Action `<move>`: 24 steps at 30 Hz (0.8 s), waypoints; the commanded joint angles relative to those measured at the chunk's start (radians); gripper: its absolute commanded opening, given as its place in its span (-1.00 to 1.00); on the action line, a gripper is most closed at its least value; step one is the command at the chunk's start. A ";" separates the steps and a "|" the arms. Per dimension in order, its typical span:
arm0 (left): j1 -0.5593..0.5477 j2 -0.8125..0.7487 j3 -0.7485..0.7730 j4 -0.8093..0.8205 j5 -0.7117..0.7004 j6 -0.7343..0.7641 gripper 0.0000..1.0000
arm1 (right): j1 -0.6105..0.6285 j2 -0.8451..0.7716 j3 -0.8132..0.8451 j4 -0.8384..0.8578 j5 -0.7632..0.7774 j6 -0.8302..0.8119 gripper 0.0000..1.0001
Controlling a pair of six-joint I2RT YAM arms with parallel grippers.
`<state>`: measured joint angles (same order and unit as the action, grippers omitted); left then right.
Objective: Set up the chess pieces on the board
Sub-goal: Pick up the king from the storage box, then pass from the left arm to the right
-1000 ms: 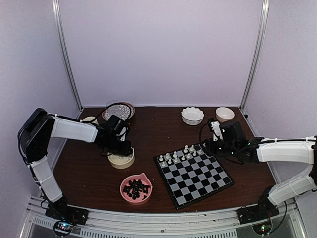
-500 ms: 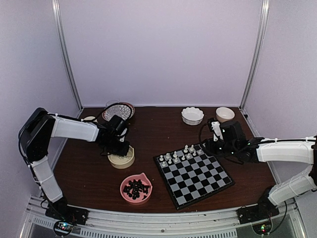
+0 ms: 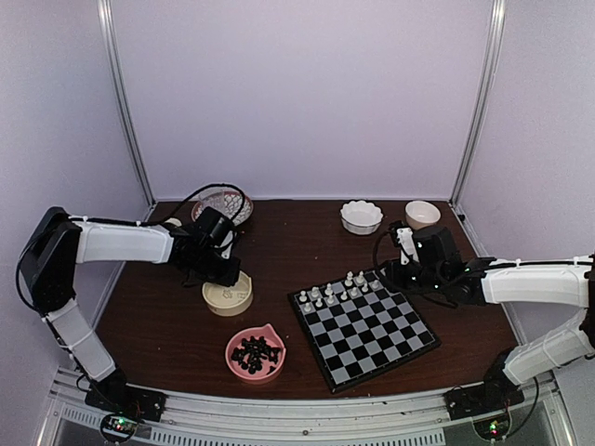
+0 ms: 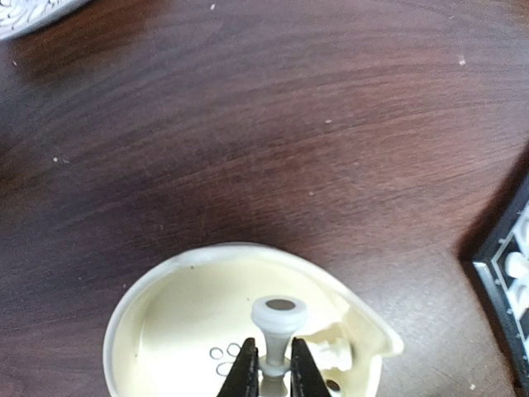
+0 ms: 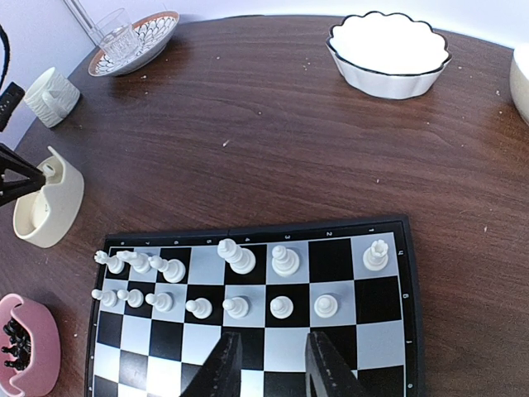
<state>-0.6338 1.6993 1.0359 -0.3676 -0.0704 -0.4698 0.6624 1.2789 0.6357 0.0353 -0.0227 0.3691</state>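
My left gripper [image 4: 270, 351] is shut on the stem of a cream-white chess piece [image 4: 278, 318] and holds it just above the cream bowl [image 4: 165, 273]. At least one more white piece [image 4: 331, 357] lies in that bowl. In the top view the left gripper [image 3: 226, 271] is over the bowl's [image 3: 228, 295] far rim. The board [image 3: 372, 339] lies centre-right, with several white pieces [image 3: 330, 293] in two rows along its far-left edge. My right gripper [image 5: 269, 364] is open and empty, above the board [image 5: 331, 260] just in front of those pieces [image 5: 235, 256]; in the top view it [image 3: 395, 271] is at the board's far corner.
A pink bowl [image 3: 255, 353] of black pieces stands near the front, left of the board. A white scalloped bowl [image 3: 361, 216] and a small cream bowl [image 3: 422, 214] stand at the back right. A patterned plate with a glass [image 3: 223, 203] and a white cup [image 3: 169, 224] stand at the back left.
My left gripper has risen out of the cream bowl and drawn back to the left with a white piece in it. The right arm has not moved.
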 commanded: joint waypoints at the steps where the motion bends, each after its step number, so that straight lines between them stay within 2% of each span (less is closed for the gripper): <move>1: -0.010 -0.096 -0.033 0.021 0.025 0.016 -0.93 | 0.006 -0.023 -0.006 0.014 0.013 -0.012 -0.41; 5: -0.012 -0.159 -0.054 0.027 0.061 0.016 -0.94 | 0.017 -0.030 -0.008 0.025 0.006 -0.030 -0.41; 9: -0.017 -0.199 -0.071 0.062 0.184 0.028 -0.95 | 0.054 -0.052 -0.013 0.050 -0.005 -0.073 -0.40; 14: -0.056 -0.196 -0.048 0.078 0.303 0.066 -0.96 | 0.165 -0.085 -0.016 0.092 0.017 -0.176 -0.39; 18: -0.098 -0.173 -0.027 0.097 0.383 0.096 -0.97 | 0.261 -0.086 -0.015 0.129 0.100 -0.259 -0.30; 24: -0.173 -0.135 0.017 0.099 0.443 0.151 -0.98 | 0.342 -0.067 -0.093 0.334 0.107 -0.419 -0.21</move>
<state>-0.7692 1.5379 1.0019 -0.3145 0.2874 -0.3790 0.9607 1.2072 0.6094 0.1989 0.0425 0.1059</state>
